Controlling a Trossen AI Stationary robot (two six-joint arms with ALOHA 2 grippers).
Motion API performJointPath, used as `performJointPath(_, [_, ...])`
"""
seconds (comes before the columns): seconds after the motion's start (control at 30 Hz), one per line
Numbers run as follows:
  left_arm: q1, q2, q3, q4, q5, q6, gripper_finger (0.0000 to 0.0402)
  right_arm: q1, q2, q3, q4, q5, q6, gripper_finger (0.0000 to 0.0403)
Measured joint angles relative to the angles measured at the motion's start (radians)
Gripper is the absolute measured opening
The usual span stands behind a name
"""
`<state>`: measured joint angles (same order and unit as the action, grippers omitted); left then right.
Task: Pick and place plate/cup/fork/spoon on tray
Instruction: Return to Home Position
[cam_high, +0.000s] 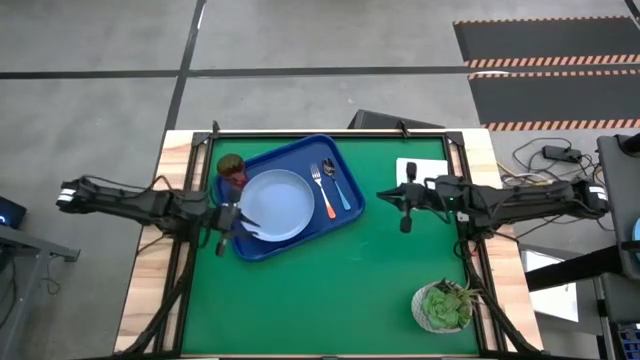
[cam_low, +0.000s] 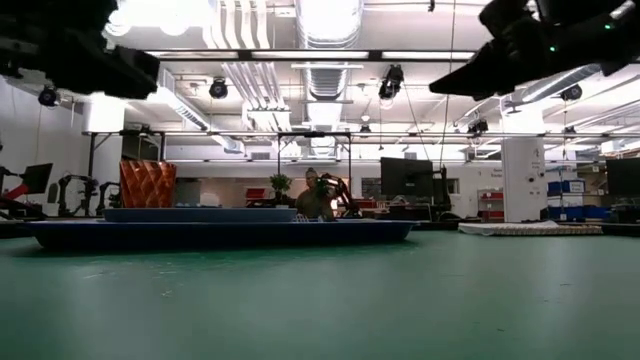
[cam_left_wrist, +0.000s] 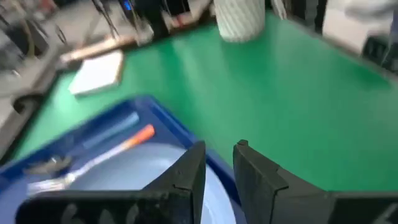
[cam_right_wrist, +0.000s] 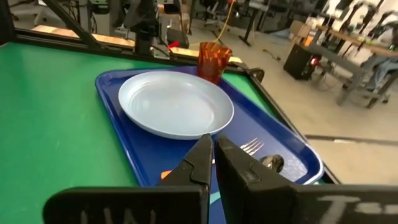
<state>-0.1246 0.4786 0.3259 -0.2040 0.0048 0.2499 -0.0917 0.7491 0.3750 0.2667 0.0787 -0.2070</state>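
Observation:
The dark-blue tray lies on the green table, left of its middle. On the tray lie the light-blue plate, the red-brown cup standing at the far left corner, the orange-handled fork and the blue-handled spoon. My left gripper hovers over the plate's near-left edge, its fingers a little apart and empty. My right gripper hangs over the bare table right of the tray, shut and empty; its wrist view shows the plate, cup and fork tines.
A white rectangular block lies at the table's far right. A green potted plant stands at the near right. Bare green table stretches between the tray and the near edge. The low view shows the tray and cup.

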Motion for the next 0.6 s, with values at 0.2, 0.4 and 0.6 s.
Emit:
performJointPath(0.2, [0.000,-0.192,-0.066,0.028,0.030,-0.017,0.0037,0.000,-0.146,-0.089,-0.001,0.000,-0.024,0.0009])
performJointPath(0.4, [0.000,-0.388,-0.178,0.048,0.030,-0.068,0.0003,0.000,-0.297,-0.175,0.000,0.000,-0.025,0.0009])
performJointPath(0.6, [0.000,-0.475,-0.247,0.068,0.029,-0.057,0.0002,0.000,-0.436,-0.220,-0.064,0.001,-0.029,0.0009])
